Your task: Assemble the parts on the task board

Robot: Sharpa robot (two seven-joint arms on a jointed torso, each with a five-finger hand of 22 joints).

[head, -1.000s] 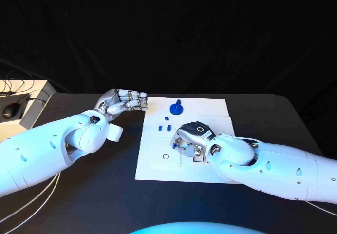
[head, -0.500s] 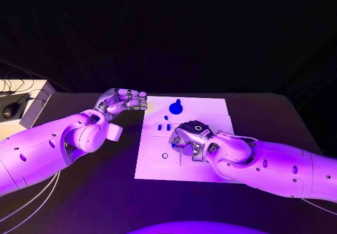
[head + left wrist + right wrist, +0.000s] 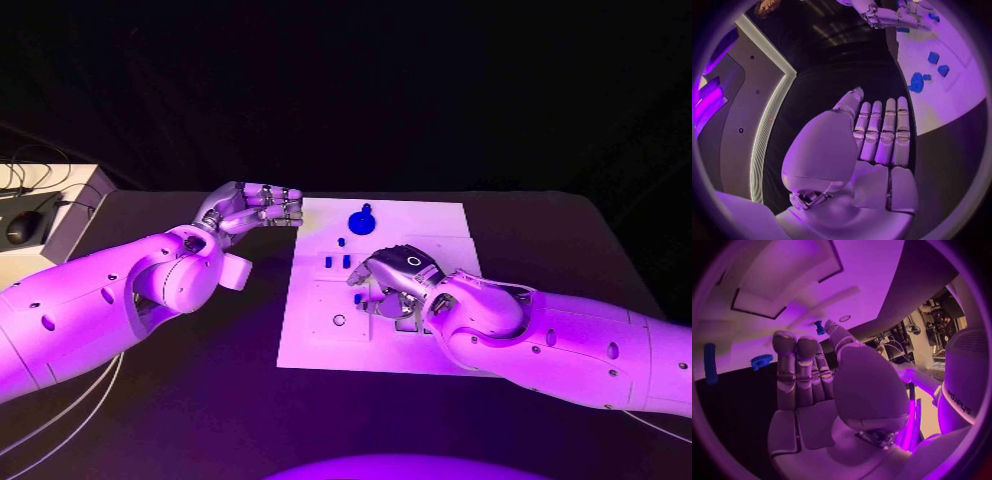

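On the board's middle: right hand hovers low, fingers curved, thumb apart, grasping nothing, having just let go of the small blue peg.
Right wrist view: small blue peg just past the fingertips.
Board's left edge: left hand parked, released.
Far edge: blue gear unassembled on task board.

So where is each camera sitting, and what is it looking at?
Head view: sits on the robot's head, looking down at the black table and white task board; both white arms show, the left hand beside the board, the right hand over it.
Left wrist view: sits behind the left hand, facing across the table toward the board's edge.
Right wrist view: sits behind the right hand, looking down at the board.
Shared: the head and left wrist views both show the round blue part.
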